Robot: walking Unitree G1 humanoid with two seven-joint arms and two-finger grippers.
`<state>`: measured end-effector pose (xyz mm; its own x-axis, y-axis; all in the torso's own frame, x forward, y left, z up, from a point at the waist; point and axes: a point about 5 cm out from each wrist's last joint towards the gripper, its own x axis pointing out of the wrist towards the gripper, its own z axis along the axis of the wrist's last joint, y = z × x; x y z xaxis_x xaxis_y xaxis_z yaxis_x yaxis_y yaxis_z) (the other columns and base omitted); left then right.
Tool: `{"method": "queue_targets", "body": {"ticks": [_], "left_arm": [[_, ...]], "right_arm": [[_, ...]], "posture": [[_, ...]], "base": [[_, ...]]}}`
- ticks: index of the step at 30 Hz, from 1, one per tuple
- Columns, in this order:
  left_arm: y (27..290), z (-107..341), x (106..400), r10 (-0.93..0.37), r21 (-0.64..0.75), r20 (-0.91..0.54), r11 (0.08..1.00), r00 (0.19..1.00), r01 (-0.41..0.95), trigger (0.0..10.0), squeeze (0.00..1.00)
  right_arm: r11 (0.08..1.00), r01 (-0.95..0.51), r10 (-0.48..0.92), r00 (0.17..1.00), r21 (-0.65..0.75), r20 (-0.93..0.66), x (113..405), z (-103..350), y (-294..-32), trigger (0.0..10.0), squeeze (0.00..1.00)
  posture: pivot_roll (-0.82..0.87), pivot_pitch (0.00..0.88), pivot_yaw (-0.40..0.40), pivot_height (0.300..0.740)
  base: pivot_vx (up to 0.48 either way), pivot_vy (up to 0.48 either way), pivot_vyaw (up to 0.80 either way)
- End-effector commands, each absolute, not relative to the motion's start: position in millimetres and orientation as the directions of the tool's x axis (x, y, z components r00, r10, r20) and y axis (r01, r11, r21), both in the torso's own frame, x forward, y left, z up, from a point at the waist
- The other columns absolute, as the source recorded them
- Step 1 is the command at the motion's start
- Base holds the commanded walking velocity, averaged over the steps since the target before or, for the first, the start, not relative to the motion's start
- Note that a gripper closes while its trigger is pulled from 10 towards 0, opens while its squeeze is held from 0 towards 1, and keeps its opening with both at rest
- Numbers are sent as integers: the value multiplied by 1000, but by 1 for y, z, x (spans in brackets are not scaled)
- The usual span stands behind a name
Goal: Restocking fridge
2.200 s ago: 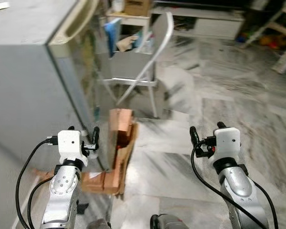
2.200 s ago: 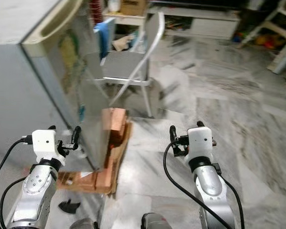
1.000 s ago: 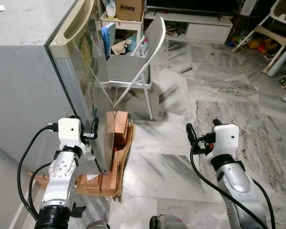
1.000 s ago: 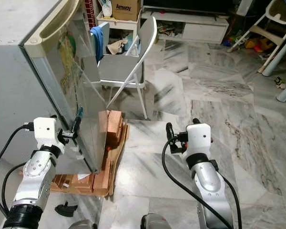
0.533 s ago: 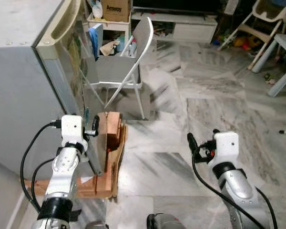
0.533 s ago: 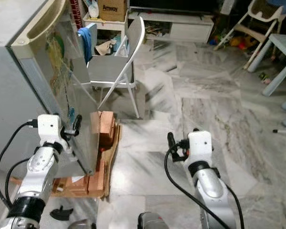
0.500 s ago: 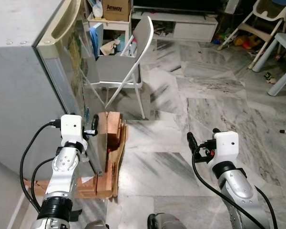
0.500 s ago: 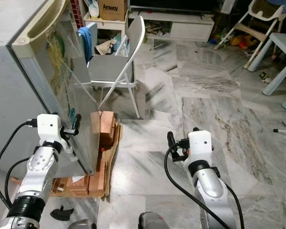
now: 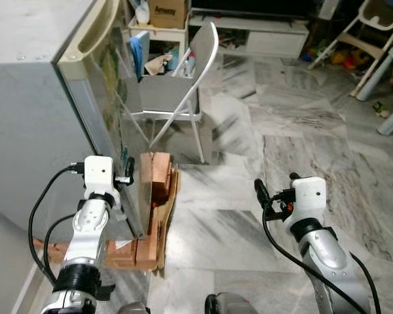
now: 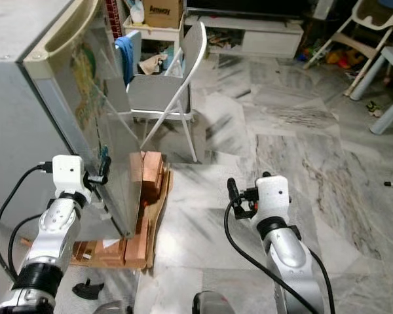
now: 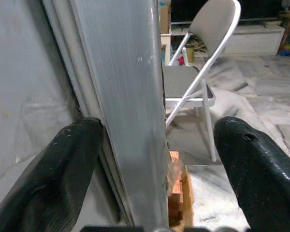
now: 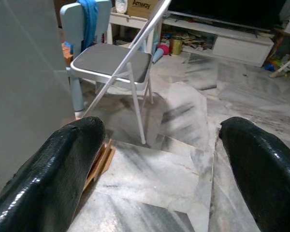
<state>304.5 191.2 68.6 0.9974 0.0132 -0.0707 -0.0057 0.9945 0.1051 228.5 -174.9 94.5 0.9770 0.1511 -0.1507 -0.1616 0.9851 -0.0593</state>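
Early stage: the fridge (image 9: 33, 98) stands at the robot's left, door (image 11: 130, 111) barely ajar, nothing restocked yet, no groceries visible. The left claw (image 11: 154, 164) is spread wide, one finger on each side of the door's free edge, not clamped on it. The right claw (image 12: 157, 159) hangs open and empty over the marble floor (image 9: 236, 216). Folding chair (image 9: 183, 85) and wood blocks (image 9: 154, 196) sit just past the door. Left: swing the door open, fetch items, load them.

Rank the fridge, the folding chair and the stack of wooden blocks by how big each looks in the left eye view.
1. fridge, largest by far, though nearest the camera
2. folding chair
3. wooden blocks, smallest
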Motion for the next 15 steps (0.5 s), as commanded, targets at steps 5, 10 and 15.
{"method": "queue_targets", "body": {"ticks": [5, 10, 15], "left_arm": [[190, 74, 313, 9, 112, -62, 994, 998, -2, 10000, 0], [154, 94, 336, -132, 86, 1, 988, 991, 131, 10000, 0], [72, 148, 349, -496, 145, 144, 867, 856, 478, 10000, 0]], "right_arm": [[981, -191, 181, 968, -41, -171, 225, 94, -175, 10000, 0], [973, -228, 217, 949, -23, -229, 226, 86, -171, 10000, 0], [971, -240, 233, 919, 17, -318, 225, 74, -171, 10000, 0]], "posture": [[-40, 0, -9, 740], [-30, 0, -16, 740], [-36, 0, -9, 740]], "base": [[0, 0, 0], [0, 0, 0], [0, 0, 0]]}}
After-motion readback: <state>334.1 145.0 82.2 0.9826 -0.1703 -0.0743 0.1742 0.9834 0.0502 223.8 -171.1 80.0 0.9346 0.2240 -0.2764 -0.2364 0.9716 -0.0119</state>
